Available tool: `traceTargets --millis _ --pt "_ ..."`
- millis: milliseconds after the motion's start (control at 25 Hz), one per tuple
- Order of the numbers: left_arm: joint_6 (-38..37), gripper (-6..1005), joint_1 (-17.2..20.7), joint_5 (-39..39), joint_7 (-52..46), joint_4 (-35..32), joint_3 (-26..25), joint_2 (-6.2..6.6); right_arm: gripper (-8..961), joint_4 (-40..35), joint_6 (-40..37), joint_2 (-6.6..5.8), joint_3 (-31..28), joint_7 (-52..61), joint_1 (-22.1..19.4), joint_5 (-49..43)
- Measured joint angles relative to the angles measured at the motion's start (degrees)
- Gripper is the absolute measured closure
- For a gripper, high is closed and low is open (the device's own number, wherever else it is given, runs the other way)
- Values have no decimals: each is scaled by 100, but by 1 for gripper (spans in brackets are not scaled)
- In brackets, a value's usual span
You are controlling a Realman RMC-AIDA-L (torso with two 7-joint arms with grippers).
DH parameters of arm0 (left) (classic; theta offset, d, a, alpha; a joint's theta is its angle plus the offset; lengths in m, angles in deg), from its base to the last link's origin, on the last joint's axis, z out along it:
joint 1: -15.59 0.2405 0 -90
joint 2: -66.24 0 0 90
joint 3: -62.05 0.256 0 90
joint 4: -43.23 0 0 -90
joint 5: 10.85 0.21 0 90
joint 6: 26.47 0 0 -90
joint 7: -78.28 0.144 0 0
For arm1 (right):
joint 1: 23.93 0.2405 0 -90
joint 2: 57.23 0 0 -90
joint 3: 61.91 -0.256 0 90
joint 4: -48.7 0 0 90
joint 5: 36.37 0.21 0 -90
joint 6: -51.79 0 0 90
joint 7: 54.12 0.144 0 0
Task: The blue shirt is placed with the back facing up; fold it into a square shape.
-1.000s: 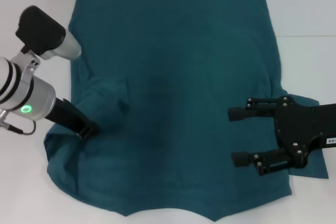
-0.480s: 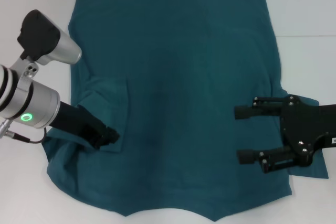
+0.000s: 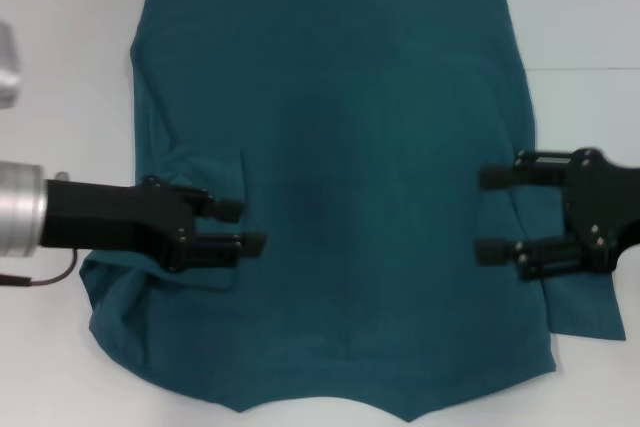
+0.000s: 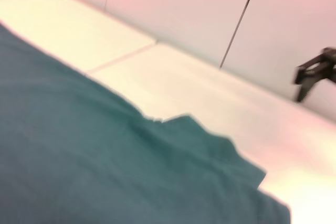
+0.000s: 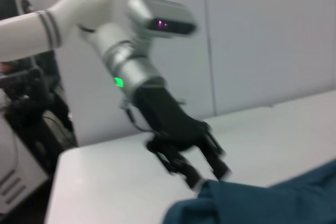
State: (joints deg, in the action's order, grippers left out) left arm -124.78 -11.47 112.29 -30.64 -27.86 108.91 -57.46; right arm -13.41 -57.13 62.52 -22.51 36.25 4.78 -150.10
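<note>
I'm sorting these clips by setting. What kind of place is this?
Probably a robotics lab or test room, not a home. The blue shirt lies on a bare white table, plain panelled walls stand behind, and racked equipment sits beside the left arm.

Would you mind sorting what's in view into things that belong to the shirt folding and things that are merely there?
Part of the job:
blue shirt, spread flat
left gripper, open over the shirt's left sleeve
right gripper, open at the shirt's right edge

Merely there:
white table
wall panels behind it
</note>
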Motion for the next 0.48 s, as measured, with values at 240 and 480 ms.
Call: traceTargets --millis 240,480 --pt "-161 453 394 -389 682 176 -385 1 52 -1341 174 -13 25 1086 -30 -770" --pt "-257 208 654 -628 1437 589 -646 40 52 -2628 112 -5 533 2014 229 -2533"
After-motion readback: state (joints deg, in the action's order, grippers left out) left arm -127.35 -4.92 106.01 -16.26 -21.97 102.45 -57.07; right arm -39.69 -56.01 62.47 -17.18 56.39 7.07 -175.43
